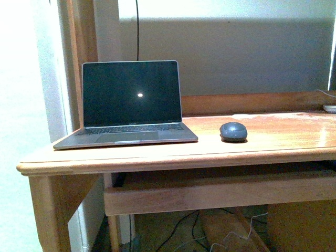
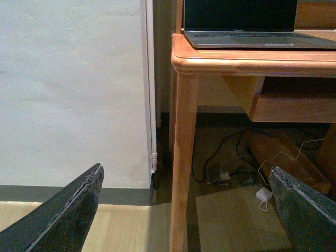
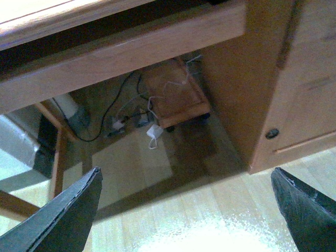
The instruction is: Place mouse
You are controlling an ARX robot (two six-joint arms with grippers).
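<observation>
The dark grey oval mouse (image 1: 233, 131) lies on the wooden desk (image 1: 273, 144), just right of the open laptop (image 1: 128, 105). Neither arm shows in the front view. My left gripper (image 2: 186, 210) is open and empty, low in front of the desk's left leg (image 2: 184, 157), with the laptop (image 2: 247, 23) above it on the desk top. My right gripper (image 3: 189, 210) is open and empty, held below desk height over the pale floor. The mouse is out of view in both wrist views.
A white object (image 1: 329, 108) sits at the desk's far right edge. Under the desk are cables, a white adapter (image 3: 154, 132) and a low wooden trolley (image 3: 173, 94). A cabinet door with a knob (image 3: 272, 133) stands to the right. A wall (image 2: 73, 89) flanks the desk's left.
</observation>
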